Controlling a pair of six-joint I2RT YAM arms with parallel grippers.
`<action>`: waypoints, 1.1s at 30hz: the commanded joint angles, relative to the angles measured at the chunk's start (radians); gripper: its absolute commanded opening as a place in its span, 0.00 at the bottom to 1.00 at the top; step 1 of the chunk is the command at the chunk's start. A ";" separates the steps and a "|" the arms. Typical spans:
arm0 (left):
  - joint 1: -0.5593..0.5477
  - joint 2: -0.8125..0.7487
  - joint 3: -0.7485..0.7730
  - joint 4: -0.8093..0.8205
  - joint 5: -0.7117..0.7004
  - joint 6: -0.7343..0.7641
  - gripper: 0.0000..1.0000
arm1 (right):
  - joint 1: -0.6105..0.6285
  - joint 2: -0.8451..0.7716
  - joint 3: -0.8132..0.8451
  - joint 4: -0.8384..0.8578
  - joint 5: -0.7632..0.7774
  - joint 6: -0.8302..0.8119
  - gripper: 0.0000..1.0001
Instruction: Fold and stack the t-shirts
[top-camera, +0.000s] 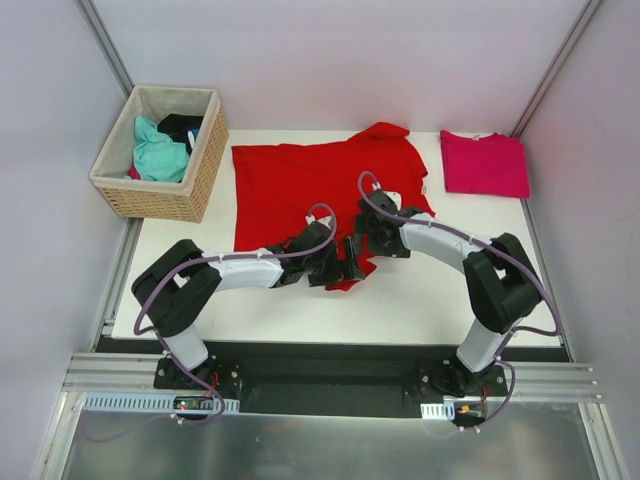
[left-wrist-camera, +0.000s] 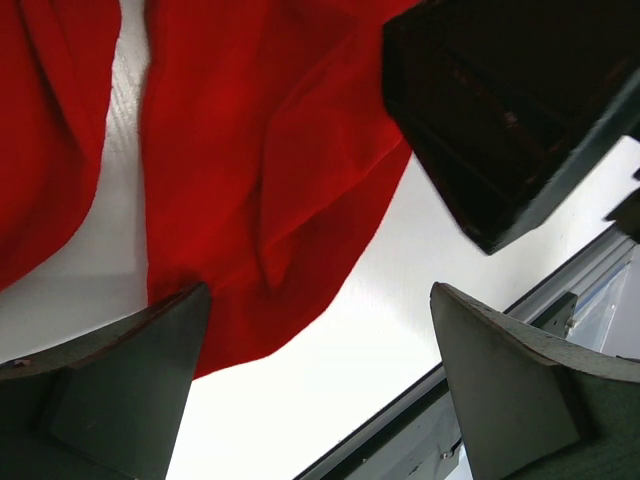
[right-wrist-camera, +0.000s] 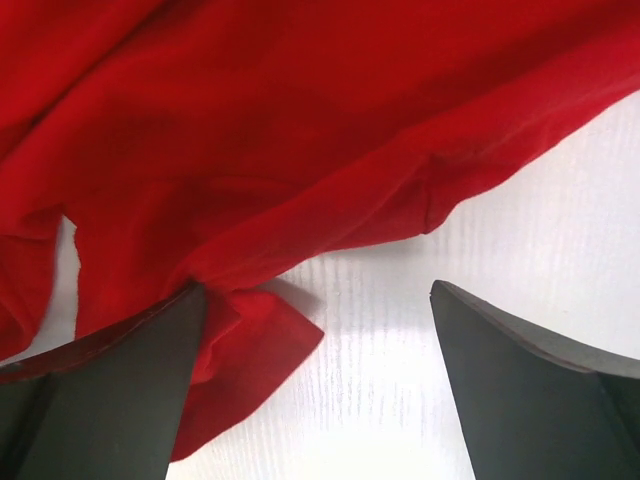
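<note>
A large red t-shirt (top-camera: 290, 180) lies spread across the middle of the white table (top-camera: 420, 295), its collar toward the back right. A magenta-pink t-shirt (top-camera: 485, 163) lies folded flat at the back right corner. Both grippers hover close together over the red shirt's near hem. My left gripper (top-camera: 338, 268) is open, and its wrist view shows the hem (left-wrist-camera: 260, 220) and bare table between its fingers (left-wrist-camera: 130, 380). My right gripper (top-camera: 362, 243) is open too, its left finger (right-wrist-camera: 120, 380) resting against a folded cloth corner (right-wrist-camera: 250, 350). Neither holds anything.
A woven wicker basket (top-camera: 160, 203) stands at the back left, on the table's corner, holding teal and black clothes. The dark body of the right gripper (left-wrist-camera: 500, 110) fills the upper right of the left wrist view. The table's near edge and metal rail (left-wrist-camera: 420, 420) lie just beyond.
</note>
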 joint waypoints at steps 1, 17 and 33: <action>0.010 -0.056 -0.014 0.021 -0.003 0.000 0.92 | 0.028 0.026 0.011 -0.012 -0.020 0.031 1.00; 0.008 -0.040 -0.010 0.035 0.020 -0.006 0.92 | 0.037 -0.109 -0.052 -0.063 0.087 0.015 1.00; 0.010 -0.059 -0.028 0.049 -0.009 -0.018 0.92 | 0.039 -0.188 -0.207 -0.049 0.068 0.042 1.00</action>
